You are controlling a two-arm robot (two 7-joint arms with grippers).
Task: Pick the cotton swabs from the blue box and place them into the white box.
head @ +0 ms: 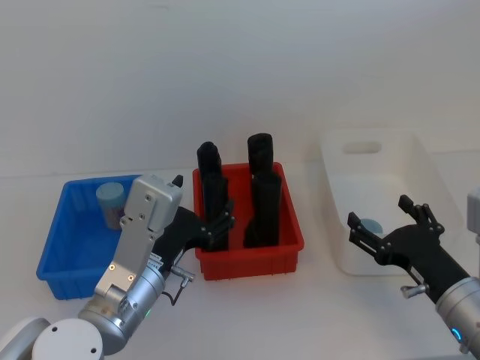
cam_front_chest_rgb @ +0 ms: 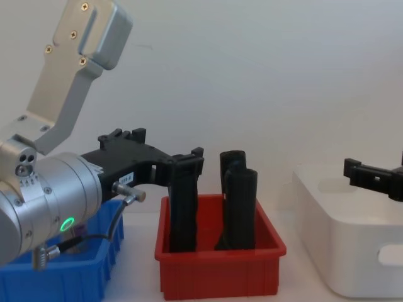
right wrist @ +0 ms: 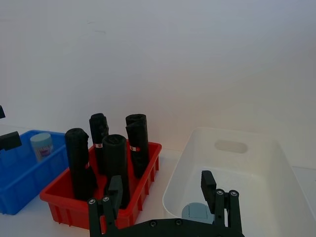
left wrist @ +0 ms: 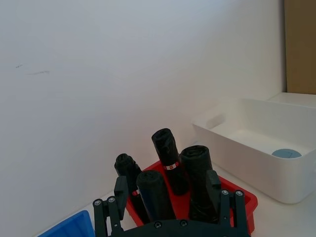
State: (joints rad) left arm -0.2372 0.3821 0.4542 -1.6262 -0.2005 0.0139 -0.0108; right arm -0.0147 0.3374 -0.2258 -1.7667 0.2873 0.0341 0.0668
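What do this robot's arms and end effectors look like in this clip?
The left end effector and right end effector are matt black with two fingers each. The left one carries a small white label. Each wrist is a silver-grey cylinder; the left shows a green light, a black cable and a pale grey screwed bracket, the right a blue light.

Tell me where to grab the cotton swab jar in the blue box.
Probably come straight down from above and pinch the cotton swab jar across its round sides below the lid: it stands upright near the back wall of the blue box.
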